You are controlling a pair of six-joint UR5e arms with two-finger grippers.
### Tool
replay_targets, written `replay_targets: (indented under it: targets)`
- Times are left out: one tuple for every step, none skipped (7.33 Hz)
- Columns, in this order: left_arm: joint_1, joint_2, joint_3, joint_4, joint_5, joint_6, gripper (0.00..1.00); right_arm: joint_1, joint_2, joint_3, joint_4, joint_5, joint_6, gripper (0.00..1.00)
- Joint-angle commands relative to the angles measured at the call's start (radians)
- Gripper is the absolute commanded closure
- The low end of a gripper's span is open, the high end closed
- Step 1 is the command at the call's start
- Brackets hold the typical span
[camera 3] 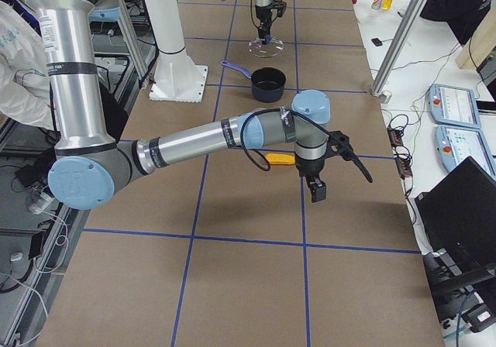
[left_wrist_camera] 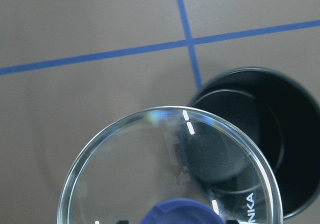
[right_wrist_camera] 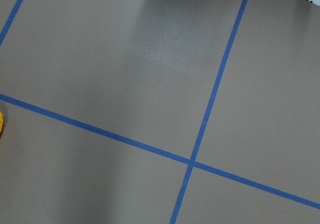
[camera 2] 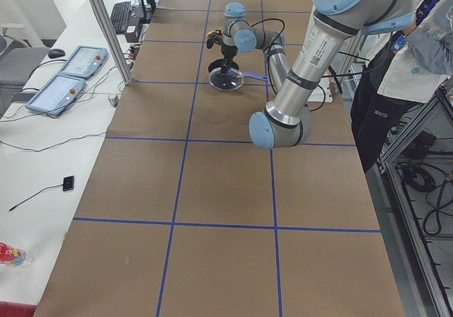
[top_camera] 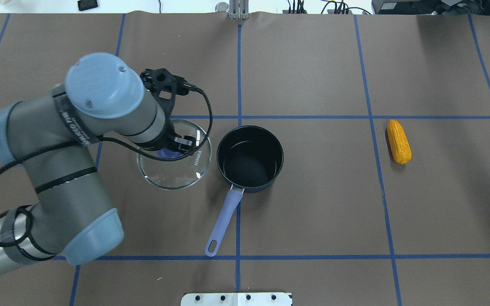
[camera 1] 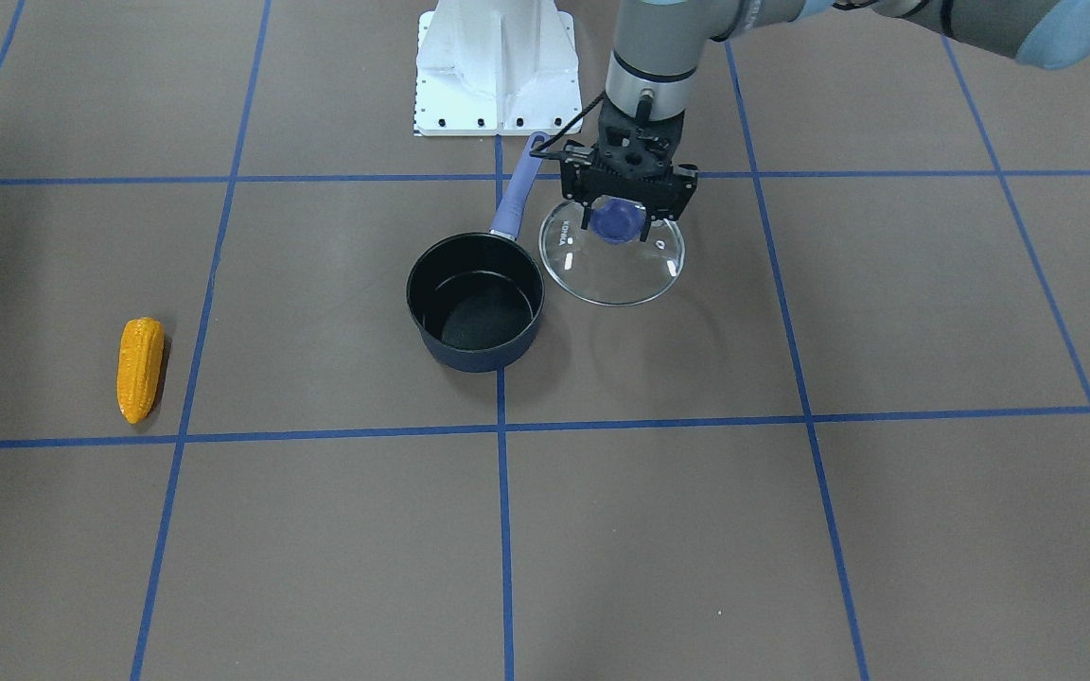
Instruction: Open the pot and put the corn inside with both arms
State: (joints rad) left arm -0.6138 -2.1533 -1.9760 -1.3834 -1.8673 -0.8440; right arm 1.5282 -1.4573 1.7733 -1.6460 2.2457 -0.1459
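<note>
The dark navy pot (camera 1: 475,303) stands open at the table's middle, its periwinkle handle (top_camera: 223,221) pointing toward the robot. My left gripper (camera 1: 619,225) is shut on the blue knob of the round glass lid (camera 1: 613,270) and holds it well above the table beside the pot, on my left (top_camera: 172,172). The left wrist view shows the lid (left_wrist_camera: 150,174) overlapping the pot's rim (left_wrist_camera: 280,134). The orange-yellow corn (camera 1: 140,367) lies alone far to my right (top_camera: 399,141). My right gripper (camera 3: 317,190) hangs near the corn (camera 3: 280,159); it is open.
The white base mount (camera 1: 496,66) sits at the robot's edge of the table. Blue tape lines form a grid on the brown surface. A person (camera 2: 403,69) stands beside the table on the robot's side. Control pendants (camera 3: 457,103) lie on the side bench.
</note>
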Motion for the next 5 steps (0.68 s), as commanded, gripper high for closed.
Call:
replay_targets:
  targets:
    - [-0.082,0.193,-0.02,-0.139,-0.028,0.197,0.8,-0.003,0.002,-0.002,0.0,-0.002,0.0,0.0]
    - [-0.131,0.319,-0.018,-0.26,-0.114,0.286,0.8,-0.003,0.003,-0.005,0.0,0.0,0.0,0.0]
    - [-0.162,0.44,-0.012,-0.369,-0.145,0.337,0.8,-0.005,0.003,-0.008,0.0,-0.002,0.0,0.0]
    - [-0.17,0.561,-0.011,-0.487,-0.148,0.361,0.8,-0.005,0.003,-0.008,0.0,-0.002,0.0,0.0]
    - [-0.169,0.655,-0.006,-0.602,-0.153,0.365,0.79,-0.005,0.003,-0.008,0.0,-0.002,0.0,0.0]
